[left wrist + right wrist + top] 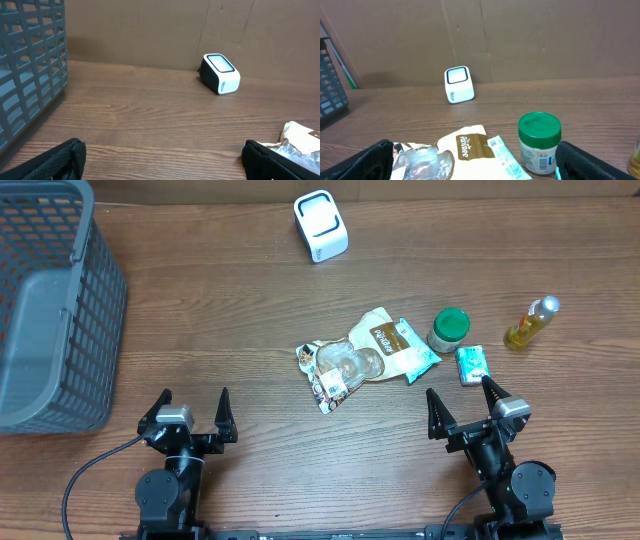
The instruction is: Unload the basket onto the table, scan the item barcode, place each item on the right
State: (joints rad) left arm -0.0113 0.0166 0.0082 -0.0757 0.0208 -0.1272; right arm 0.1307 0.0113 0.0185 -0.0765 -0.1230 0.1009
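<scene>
And there's left gripper (194, 394) and right gripper (458, 387), 2 spread wide, holding nothing; 1 scanner (321, 225), 1 basket (55, 310), 1 jar (449, 330), 1 bottle (531, 323).

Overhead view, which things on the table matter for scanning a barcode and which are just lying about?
For the job: white scanner; candidate items to scan: clear packet, brown packet, green-lidded jar, teal box, yellow bottle.

Lying about: grey basket, probably not needed for the scan itself.
</scene>
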